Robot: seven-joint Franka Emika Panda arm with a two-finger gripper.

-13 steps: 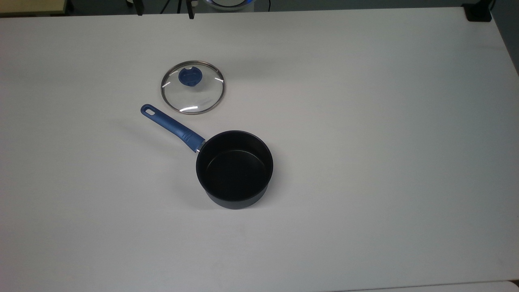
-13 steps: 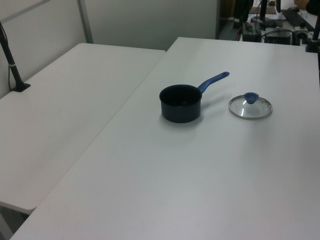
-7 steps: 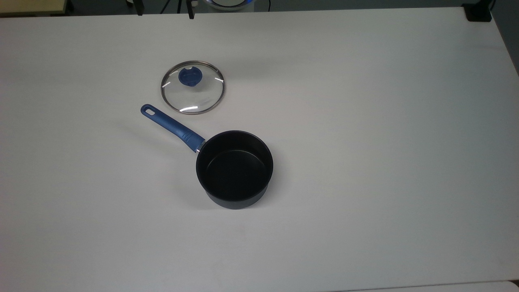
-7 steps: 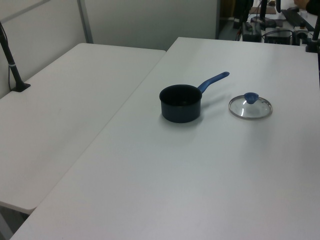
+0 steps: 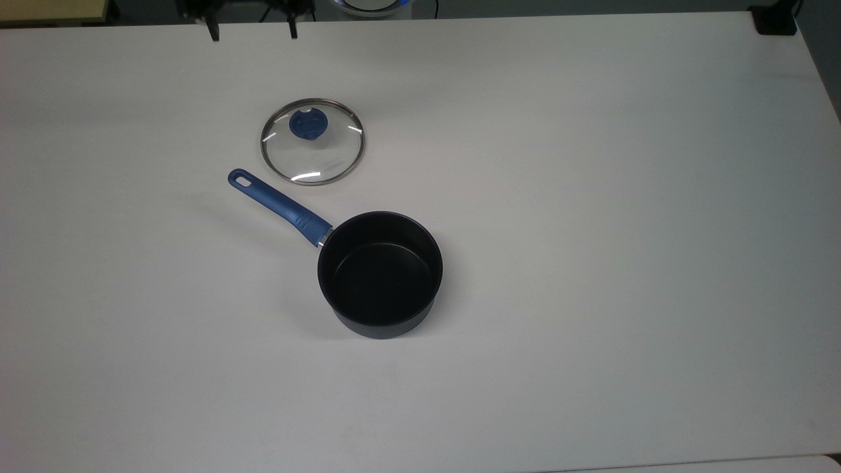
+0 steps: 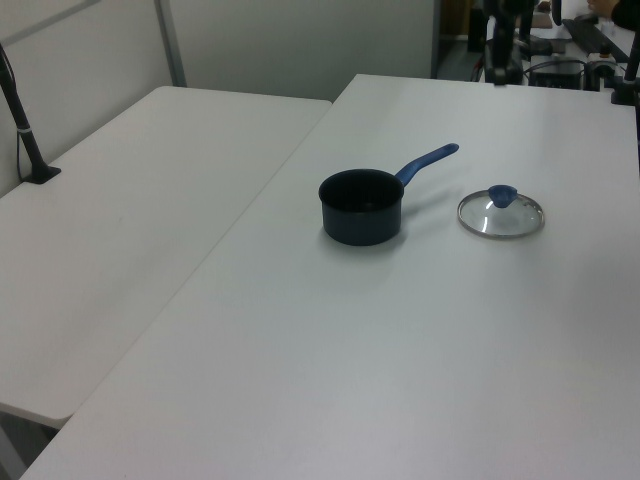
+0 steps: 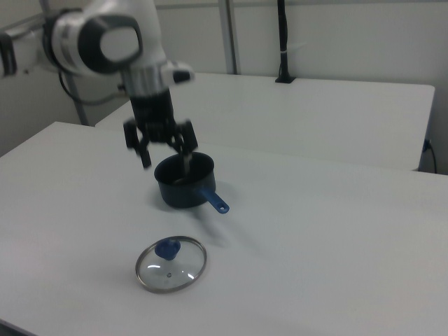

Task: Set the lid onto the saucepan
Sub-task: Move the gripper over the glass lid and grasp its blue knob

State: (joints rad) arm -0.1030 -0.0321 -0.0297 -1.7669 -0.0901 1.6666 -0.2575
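You're at the approach step: the gripper (image 7: 165, 157) hangs in the air with fingers apart, holding nothing, so bring it down over the blue knob of the lid (image 5: 313, 142) (flat on the table (image 5: 591, 197), just beside the saucepan (image 5: 380, 273) handle).

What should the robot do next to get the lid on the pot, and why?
Probably bring the open gripper down over the lid's blue knob. The lid lies flat on the table, apart from the empty saucepan, and the gripper holds nothing.
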